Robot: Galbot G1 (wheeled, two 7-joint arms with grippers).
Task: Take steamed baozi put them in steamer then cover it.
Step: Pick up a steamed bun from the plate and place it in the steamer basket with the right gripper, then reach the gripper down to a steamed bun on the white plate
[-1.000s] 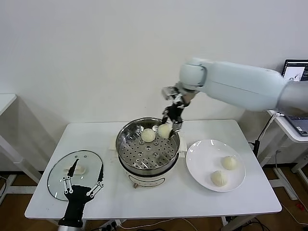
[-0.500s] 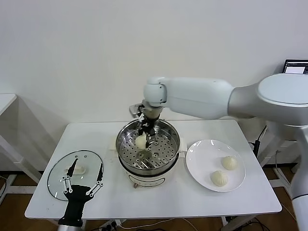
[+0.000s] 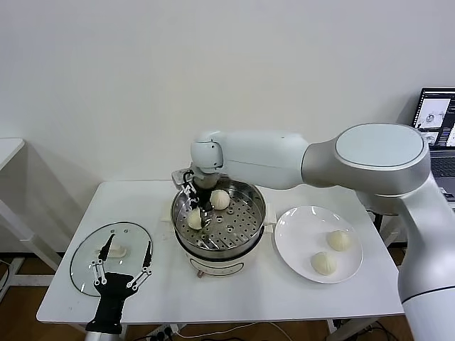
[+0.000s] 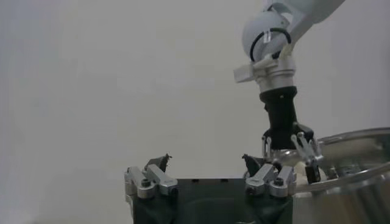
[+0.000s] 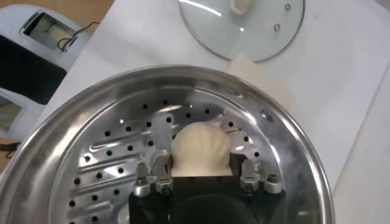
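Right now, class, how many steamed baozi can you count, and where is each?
4: two in the steamer, at and, in the right gripper; two on the plate and.

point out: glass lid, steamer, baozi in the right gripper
cover (image 3: 135, 245), head view: bare glass near its rim.
steamer (image 3: 245, 199), head view: far metal rim.
steamed baozi (image 5: 201, 148), right wrist view: top of the bun between the right gripper (image 5: 202, 171) fingers.
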